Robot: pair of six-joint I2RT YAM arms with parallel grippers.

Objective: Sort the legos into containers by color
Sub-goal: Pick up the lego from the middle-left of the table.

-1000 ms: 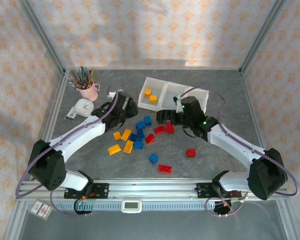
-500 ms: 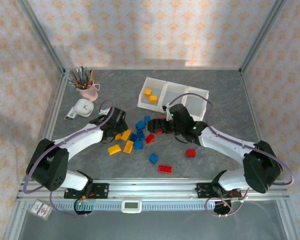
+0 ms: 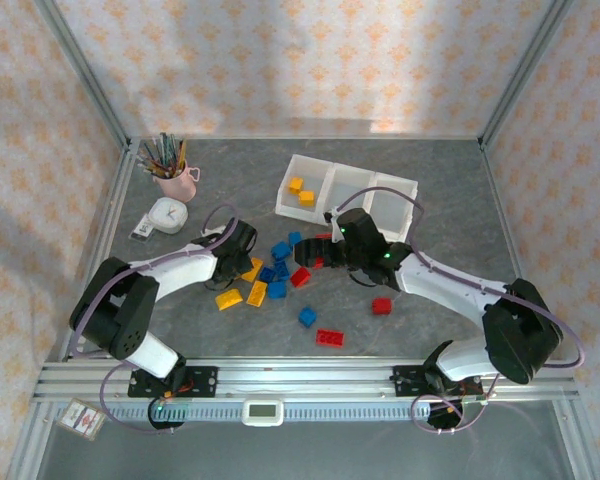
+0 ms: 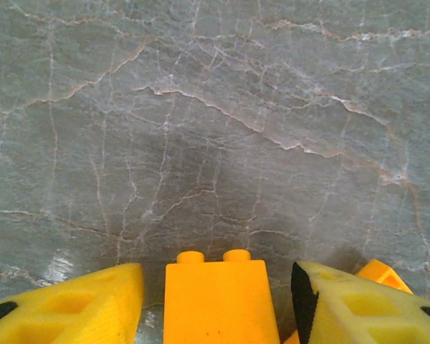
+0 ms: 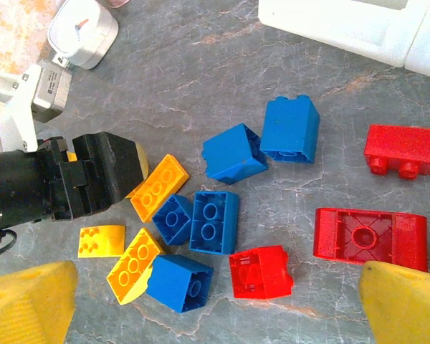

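Two yellow-orange legos [image 3: 296, 184] lie in the left compartment of the white tray [image 3: 348, 192], which stands at the far side of the surface [image 4: 215, 107].

Your left end effector [image 4: 218, 271] sits low at the left edge of the loose pile. Its fingers [image 4: 72, 304] are drawn in narrow around one orange brick [image 4: 218, 304], which stands between them with its studs pointing away from the wrist camera. A thin sliver of gap shows on each side of that brick, so the pads are not pressing it. A second orange piece [image 4: 381, 274] peeks out from behind one finger.

Your right end effector [image 5: 218, 279] hangs above the middle of the pile, fingers spread wide and holding nothing. Beneath it you have five blue bricks [image 5: 215, 222] clustered close together. A small red brick [image 5: 261, 272] lies just beside the nearest blue one, and next to it a larger red brick [image 5: 369, 236] lies hollow side up. A third red one [image 5: 405, 150] is nearer the tray. Two orange bricks [image 5: 158, 188] lie against the left side of the blue cluster.

Closer to the arm bases, apart from the pile, lie a single blue brick [image 3: 307, 317] and two red bricks [image 3: 381, 305].

A pink cup [image 3: 177, 182] and a white timer [image 3: 167, 214] stand at the far left of the surface.
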